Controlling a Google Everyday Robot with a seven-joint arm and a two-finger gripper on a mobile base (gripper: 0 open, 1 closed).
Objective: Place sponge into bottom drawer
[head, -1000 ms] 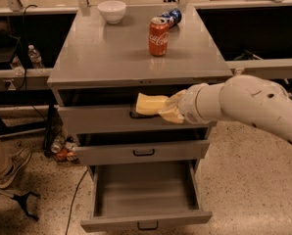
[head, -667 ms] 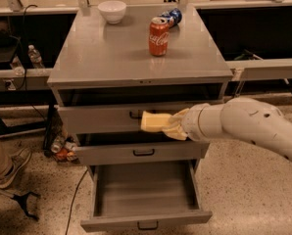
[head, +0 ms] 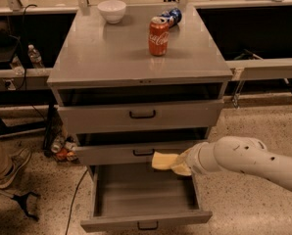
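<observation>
The pale yellow sponge [head: 164,160] is held by my gripper [head: 181,164], which is shut on its right end. My white arm [head: 244,159] comes in from the right. The sponge hangs above the back right part of the open bottom drawer [head: 143,218], just in front of the middle drawer's face. The bottom drawer is pulled out and its grey floor shows bare. Its small black handle sits at the front edge.
The grey cabinet top [head: 111,48] carries a white bowl [head: 111,10], an upright red cola can [head: 158,35] and a blue can [head: 171,16] lying down. The top drawer [head: 142,115] and middle drawer [head: 136,152] stand slightly ajar. A person's shoe [head: 9,168] is at the left.
My gripper has carried the sponge down and to the right, from in front of the top drawer to just above the open bottom drawer.
</observation>
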